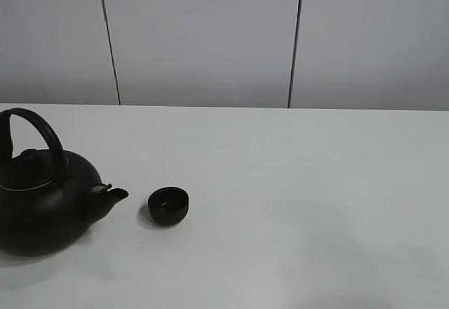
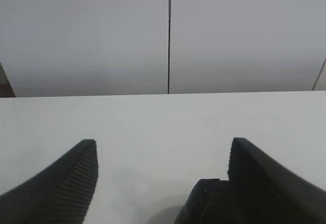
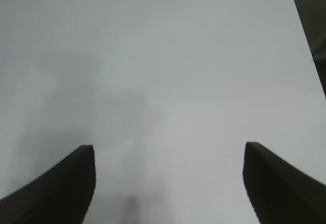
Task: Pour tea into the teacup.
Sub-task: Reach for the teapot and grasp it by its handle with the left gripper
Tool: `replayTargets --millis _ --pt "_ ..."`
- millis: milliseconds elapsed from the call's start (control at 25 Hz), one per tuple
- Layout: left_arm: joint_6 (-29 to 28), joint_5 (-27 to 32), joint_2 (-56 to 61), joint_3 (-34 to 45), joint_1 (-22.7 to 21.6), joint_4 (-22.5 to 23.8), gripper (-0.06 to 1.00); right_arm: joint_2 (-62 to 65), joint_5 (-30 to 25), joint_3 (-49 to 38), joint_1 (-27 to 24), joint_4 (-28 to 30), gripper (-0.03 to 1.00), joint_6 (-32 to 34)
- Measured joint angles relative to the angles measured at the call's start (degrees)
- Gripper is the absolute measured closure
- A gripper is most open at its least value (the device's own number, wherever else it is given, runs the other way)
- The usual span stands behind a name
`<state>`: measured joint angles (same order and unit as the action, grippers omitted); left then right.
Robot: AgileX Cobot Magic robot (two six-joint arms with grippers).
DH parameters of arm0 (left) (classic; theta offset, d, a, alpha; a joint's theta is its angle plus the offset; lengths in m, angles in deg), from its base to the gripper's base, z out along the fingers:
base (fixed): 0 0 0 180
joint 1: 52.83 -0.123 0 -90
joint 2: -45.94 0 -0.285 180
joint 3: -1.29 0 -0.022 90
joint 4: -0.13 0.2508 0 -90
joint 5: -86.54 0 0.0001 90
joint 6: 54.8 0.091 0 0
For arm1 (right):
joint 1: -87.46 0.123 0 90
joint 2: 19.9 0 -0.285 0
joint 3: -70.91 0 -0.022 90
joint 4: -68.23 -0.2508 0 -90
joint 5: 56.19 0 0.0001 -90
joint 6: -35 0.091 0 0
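The small black teacup (image 1: 168, 206) stands upright on the white table (image 1: 295, 182), left of centre. The large black teapot (image 1: 42, 204) with an arched handle stands to its left, its spout (image 1: 112, 194) pointing at the cup with a small gap between them. No tea stream shows. Neither arm appears in the exterior view. In the left wrist view my left gripper (image 2: 163, 142) is open with nothing between its fingers; a dark rounded shape (image 2: 204, 203) sits low beside one finger, and I cannot tell what it is. My right gripper (image 3: 169, 146) is open over bare table.
A grey panelled wall (image 1: 203, 35) stands behind the table's far edge. The table's edge and a dark area beyond it (image 3: 310, 20) show in the right wrist view.
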<state>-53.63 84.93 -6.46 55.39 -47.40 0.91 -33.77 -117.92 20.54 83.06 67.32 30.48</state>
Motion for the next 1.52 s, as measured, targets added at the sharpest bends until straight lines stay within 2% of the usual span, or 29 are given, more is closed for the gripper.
replayTargets --millis 80,160,520,640,760,840,920,1000,1160,1240,1360,1520 --pt "-6.06 -1.15 -1.08 0.17 0.0 4.86 0.45 0.0 0.0 0.0 0.0 0.0 0.42 0.0" --pt "-10.17 -1.39 -3.17 0.28 0.0 7.64 0.46 0.0 0.0 0.0 0.0 0.0 0.42 0.0" --pt "-15.59 -3.28 -11.11 0.49 0.0 8.84 0.46 0.0 0.0 0.0 0.0 0.0 0.42 0.0" --pt "-16.0 -7.16 -11.77 2.91 -0.04 10.54 0.47 0.0 0.0 0.0 0.0 0.0 0.42 0.0" --pt "-15.82 -14.03 -11.83 7.2 -2.38 14.55 0.49 0.0 0.0 0.0 0.0 0.0 0.42 0.0" --pt "-16.05 -18.52 -11.83 10.43 -5.89 16.35 0.49 0.0 0.0 0.0 0.0 0.0 0.42 0.0" --pt "-18.0 -23.48 -11.97 12.82 -9.17 17.91 0.49 0.0 0.0 0.0 0.0 0.0 0.42 0.0" --pt "-20.78 -28.58 -13.09 13.71 -12.27 21.44 0.49 0.0 0.0 0.0 0.0 0.0 0.42 0.0" --pt "-27.08 -36.98 -21.51 13.78 -14.67 30.63 0.49 0.0 0.0 0.0 0.0 0.0 0.42 0.0" --pt "-28.2 -42.83 -27.68 13.78 -14.79 33.35 0.49 0.0 -0.06 0.0 0.0 0.0 0.42 0.0" --pt "-26.91 -52.55 -37.47 13.78 -14.84 34.61 0.49 0.0 -0.01 0.0 0.0 0.0 0.42 0.0" --pt "-20.27 -61.15 -49.45 13.23 -14.84 34.64 0.49 0.0 -0.01 0.0 0.0 0.0 0.42 0.0"
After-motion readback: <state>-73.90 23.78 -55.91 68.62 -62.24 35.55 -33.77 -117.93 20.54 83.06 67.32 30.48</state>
